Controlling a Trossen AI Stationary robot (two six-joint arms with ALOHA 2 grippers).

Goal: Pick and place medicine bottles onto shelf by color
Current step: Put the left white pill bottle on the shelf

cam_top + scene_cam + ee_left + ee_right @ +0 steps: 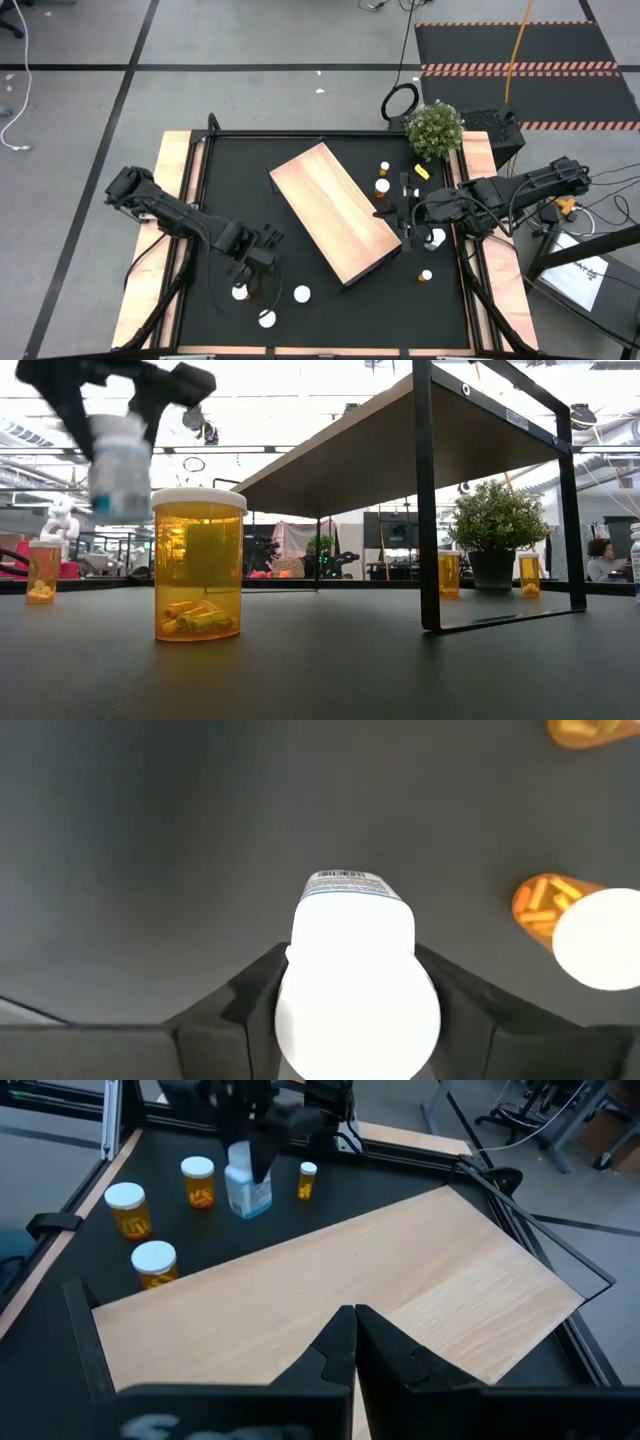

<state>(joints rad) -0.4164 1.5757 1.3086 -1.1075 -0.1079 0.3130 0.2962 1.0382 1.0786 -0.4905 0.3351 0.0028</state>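
Standing nearest the low camera on the black desk (pixel 320 670): orange bottle (pixel 198 565), white-capped, just beside and below the left hand (pixel 355 970). Left hand gripping a white bottle (pixel 352 955) by its sides, lifted clear of the desk. Further orange bottles (pixel 127 1210) standing close around it. Right hand (pixel 354 1342) hovering over the light-wood shelf (pixel 335 212), fingers pressed together, holding nothing.
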